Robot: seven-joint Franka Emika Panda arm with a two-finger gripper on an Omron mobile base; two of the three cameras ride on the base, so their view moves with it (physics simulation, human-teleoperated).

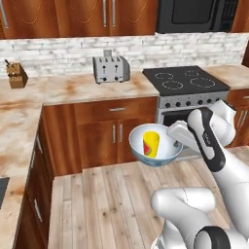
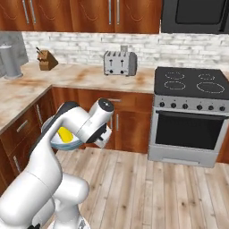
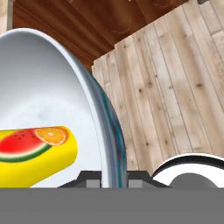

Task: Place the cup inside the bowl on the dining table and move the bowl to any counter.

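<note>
Hand view looks along the fingers point(image 3: 114, 180), which are closed on the rim of the bowl point(image 3: 52, 105), one tip on each side of its thin wall. Inside the bowl, to the left of the fingers in this view, lies the cup point(image 3: 37, 155), yellow with a watermelon and orange picture on its side, resting against the white inner surface. Left base view has the fingers point(image 1: 171, 132) pinching the bowl point(image 1: 160, 154) at its right edge, holding it in the air above the wooden floor point(image 1: 112, 199), with the cup point(image 1: 151, 144) standing tilted within. Beyond the fingers run the cabinets and the counter point(image 1: 58, 90), which carries a toaster point(image 1: 111, 69) and knife block point(image 1: 16, 74), with a stove point(image 1: 185, 80) beside them.
</note>
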